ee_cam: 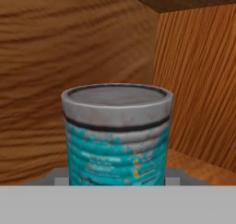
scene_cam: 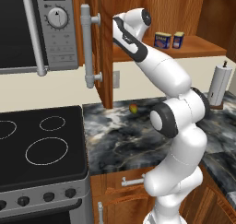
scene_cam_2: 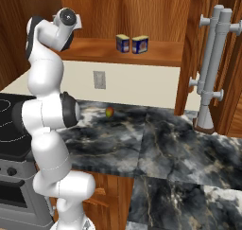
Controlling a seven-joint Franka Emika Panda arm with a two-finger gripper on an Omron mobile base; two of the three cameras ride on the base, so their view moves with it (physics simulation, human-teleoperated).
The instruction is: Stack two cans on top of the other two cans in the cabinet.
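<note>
Cabinet [ee_cam: 55,43] interior, unreadable teal-labelled can [ee_cam: 117,135]

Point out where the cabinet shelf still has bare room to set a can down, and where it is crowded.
Bare board lies right of the two blue cans, running to the open end of the cabinet shelf. The left end is crowded: the arm reaches in there, and the hand view has a teal can close against the back wall, near the side wall.

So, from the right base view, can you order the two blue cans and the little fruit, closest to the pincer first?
1. Left blue can, on the cabinet shelf.
2. Right blue can, just beyond it.
3. Fruit, down on the counter.
</note>
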